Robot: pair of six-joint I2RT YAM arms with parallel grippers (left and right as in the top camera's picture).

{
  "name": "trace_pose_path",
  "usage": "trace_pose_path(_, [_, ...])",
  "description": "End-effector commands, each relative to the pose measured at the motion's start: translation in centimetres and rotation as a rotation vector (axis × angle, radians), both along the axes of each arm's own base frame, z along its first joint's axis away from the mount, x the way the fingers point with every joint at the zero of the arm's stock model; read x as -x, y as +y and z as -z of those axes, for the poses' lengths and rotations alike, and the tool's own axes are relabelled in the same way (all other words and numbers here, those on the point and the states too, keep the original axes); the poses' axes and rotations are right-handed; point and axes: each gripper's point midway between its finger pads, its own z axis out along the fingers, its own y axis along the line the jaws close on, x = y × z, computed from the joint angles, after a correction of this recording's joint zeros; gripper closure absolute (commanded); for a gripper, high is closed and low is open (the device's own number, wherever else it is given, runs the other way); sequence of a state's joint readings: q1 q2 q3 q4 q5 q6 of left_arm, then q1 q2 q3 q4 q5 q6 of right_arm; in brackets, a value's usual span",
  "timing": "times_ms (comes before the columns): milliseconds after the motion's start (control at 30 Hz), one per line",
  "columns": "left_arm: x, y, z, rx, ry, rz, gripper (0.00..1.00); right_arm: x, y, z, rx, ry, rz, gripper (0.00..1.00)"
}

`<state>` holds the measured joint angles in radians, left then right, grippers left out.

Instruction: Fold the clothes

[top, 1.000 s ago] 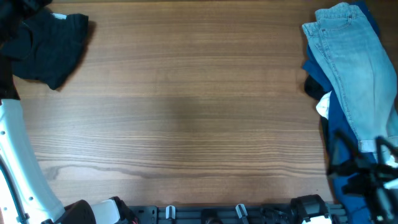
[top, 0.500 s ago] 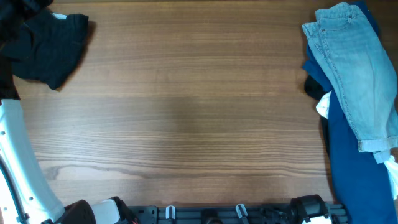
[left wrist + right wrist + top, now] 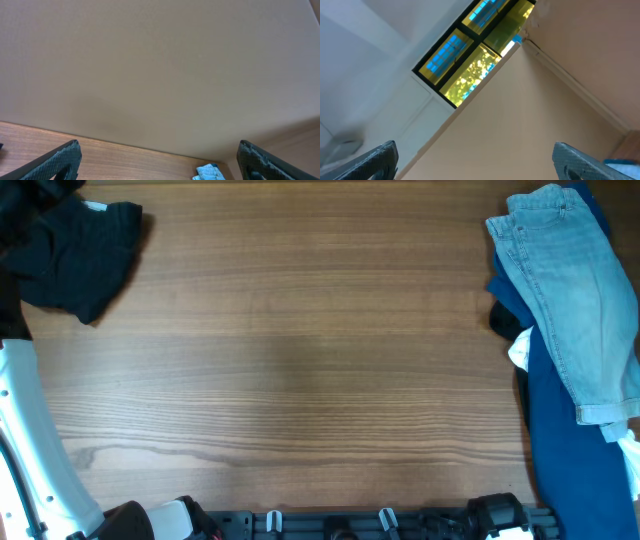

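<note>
From above, the black garment (image 3: 75,255) lies bunched in the far left corner of the table (image 3: 300,360). It is soft and matte, rumpled into loose folds, with a small white label (image 3: 95,207) at its upper edge. The table is smooth wood with long grain lines running across it. At the far right, light blue jeans (image 3: 570,290) lie spread lengthwise with their seams and hem showing, on top of a dark blue cloth (image 3: 575,460) that reaches down to the near edge. The left arm (image 3: 35,450) shows as a glossy white curved link rising along the left edge, its dark upper part reaching over the garment's left side.

From the left wrist, the left gripper (image 3: 159,150) looks level across the table. Its two dark, woven-textured fingers (image 3: 55,162) stand wide apart at the bottom corners, with nothing between them. Beyond them are a strip of the wooden top, a scrap of the pale jeans and a plain beige wall (image 3: 160,65).

From the right wrist, the right gripper (image 3: 475,150) is tilted upward. Its fingers (image 3: 375,160) are spread just as wide and hold nothing. Past them a window (image 3: 470,55) with yellow-green and blue panes sits high up, where the beige wall meets the white ceiling.
</note>
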<state>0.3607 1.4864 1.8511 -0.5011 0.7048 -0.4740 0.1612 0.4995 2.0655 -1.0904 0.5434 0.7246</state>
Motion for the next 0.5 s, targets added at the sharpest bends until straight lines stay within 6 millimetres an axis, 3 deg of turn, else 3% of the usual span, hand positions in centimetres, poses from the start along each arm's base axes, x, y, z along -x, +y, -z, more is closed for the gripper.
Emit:
trace_pose_path(0, [0.4,-0.4,-0.6,-0.003,-0.014,0.007,0.00,-1.9,0.2,1.0,-0.042,0.040,-0.007,0.00])
trace_pose_path(133, [0.4,-0.4,-0.6,-0.003,-0.014,0.007,0.00,-4.0,0.5,2.7,-0.199,0.053,-0.069,0.00])
trace_pose_path(300, [0.4,-0.4,-0.6,-0.003,-0.014,0.007,0.00,-3.5,-0.8,5.9,-0.356,0.111,-0.024,0.00])
trace_pose_path(467, [0.5,-0.4,-0.6,-0.003,-0.014,0.007,0.00,-3.7,-1.3,11.5,-0.622,0.199,0.005,0.00])
